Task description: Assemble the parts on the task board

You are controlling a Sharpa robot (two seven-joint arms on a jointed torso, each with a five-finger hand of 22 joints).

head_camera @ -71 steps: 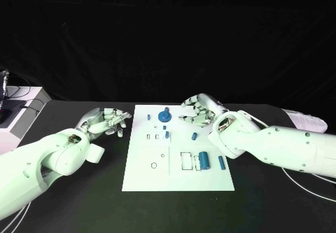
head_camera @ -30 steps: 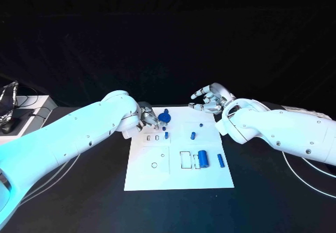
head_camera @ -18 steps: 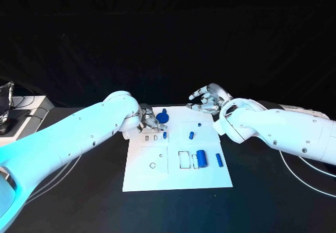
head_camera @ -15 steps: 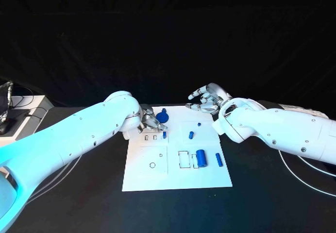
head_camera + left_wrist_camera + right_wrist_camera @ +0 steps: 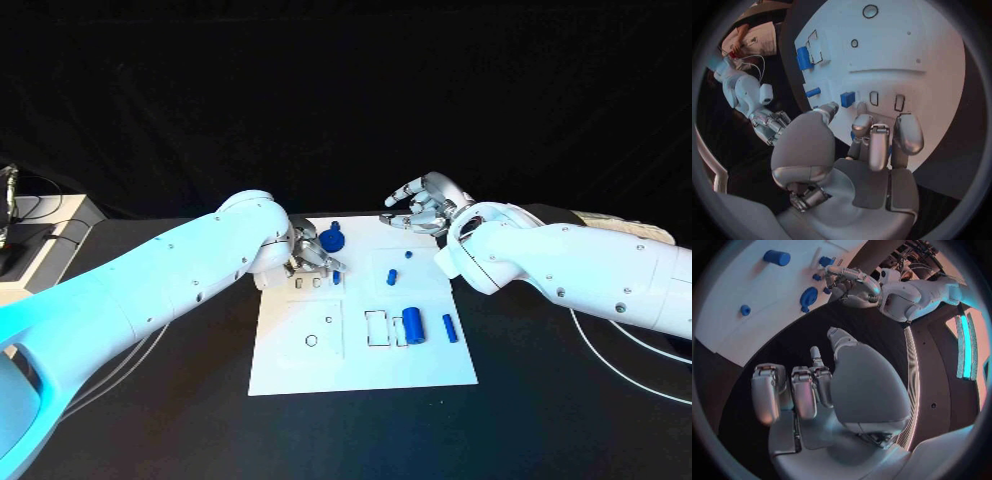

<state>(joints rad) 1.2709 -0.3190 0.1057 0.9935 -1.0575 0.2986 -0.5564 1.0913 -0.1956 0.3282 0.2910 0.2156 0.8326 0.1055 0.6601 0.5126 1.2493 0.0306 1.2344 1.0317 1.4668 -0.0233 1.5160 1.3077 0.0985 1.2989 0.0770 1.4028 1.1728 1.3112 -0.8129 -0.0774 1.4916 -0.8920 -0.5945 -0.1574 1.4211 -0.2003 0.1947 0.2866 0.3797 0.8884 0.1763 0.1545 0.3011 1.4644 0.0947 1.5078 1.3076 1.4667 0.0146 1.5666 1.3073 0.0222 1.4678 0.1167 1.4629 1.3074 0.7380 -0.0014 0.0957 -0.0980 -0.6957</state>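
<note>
Blue bits were mostly lying where they'd been, so the real change was in my arms. A couple of seconds back my left hand [image 5: 306, 252] was parked off the board [image 5: 361, 350], out to its left, fingers spread on nothing. By this moment it had swung in over the board's far left corner, sitting right next to the gear [image 5: 332, 240], with the little slots [image 5: 306, 283] and a short peg [image 5: 336, 277] just under the fingertips.

In the left wrist view the fingers were curled down close together towards the board, and there was a sliver of blue between them. Honestly I couldn't tell if I was pinching a small piece or if that blue was just something on the board behind them.

My right hand [image 5: 418, 212] had backed off meanwhile: it had been over the board's far right part, and it ended up just past the far edge, loosely curled, thumb apart, nothing in it.

My read: the left hand had taken over and was going for one of the small pieces by the gear or lining one up with a slot. The cylinder [image 5: 415, 325] nearer me hadn't been touched, so plenty of the assembly was still left.
</note>
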